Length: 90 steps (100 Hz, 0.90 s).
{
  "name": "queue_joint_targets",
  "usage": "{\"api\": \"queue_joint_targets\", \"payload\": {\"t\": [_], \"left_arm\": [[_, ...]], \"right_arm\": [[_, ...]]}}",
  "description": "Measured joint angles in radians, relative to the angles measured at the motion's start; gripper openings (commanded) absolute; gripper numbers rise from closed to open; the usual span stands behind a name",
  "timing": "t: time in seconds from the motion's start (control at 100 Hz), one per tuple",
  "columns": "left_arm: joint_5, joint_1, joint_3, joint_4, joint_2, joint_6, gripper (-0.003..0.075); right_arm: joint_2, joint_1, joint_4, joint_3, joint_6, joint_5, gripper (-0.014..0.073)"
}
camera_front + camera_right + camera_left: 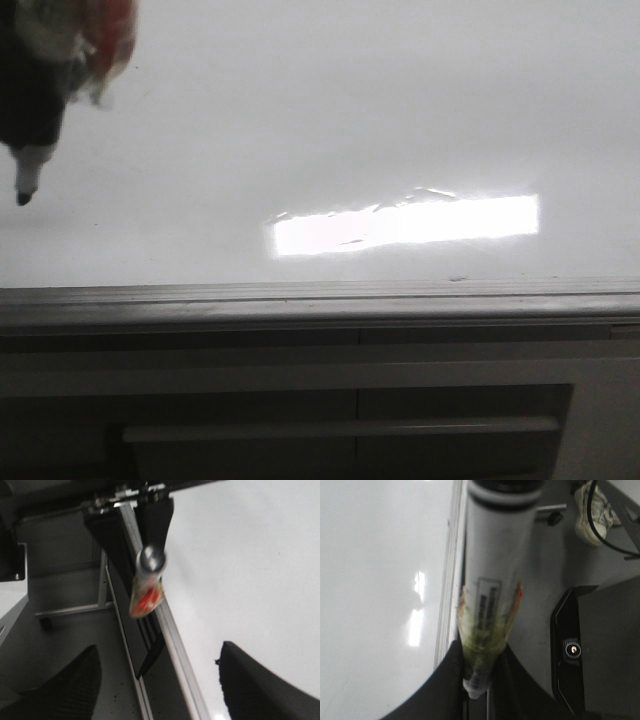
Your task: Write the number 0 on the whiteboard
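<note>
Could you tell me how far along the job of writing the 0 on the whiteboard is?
Done: the left tool is shut on a marker, uncapped, its black tip showing in the front view. In hand: the tip hangs at the far left of the whiteboard; contact cannot be told. Left: the whole 0, since no ink line shows. The right tool is open and holds nothing.

I cannot read any text in these views. The marker (492,595) that sits between the fingers of my left gripper (475,680) carries a framed black label on its barrel, just above the tape near my fingertips, but the print is too blurred to read. The whiteboard (330,110) beside my gripper shows no written number or sign.
</note>
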Motion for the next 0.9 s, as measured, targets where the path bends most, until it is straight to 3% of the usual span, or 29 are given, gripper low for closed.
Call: {"api": "queue_joint_targets", "payload": {"t": [0.48,0.9], "left_arm": [[0.067,-0.002,0.000,0.130,-0.005,0.033,-0.0020],[0.068,-0.002,0.000,0.076,-0.007,0.052,-0.0020]], "right_arm": [[0.173,-0.011,0.047,-0.091,-0.006,-0.103,0.0434],[0.205,0.039,0.117,-0.118,-0.006,-0.092,0.0433]]}}
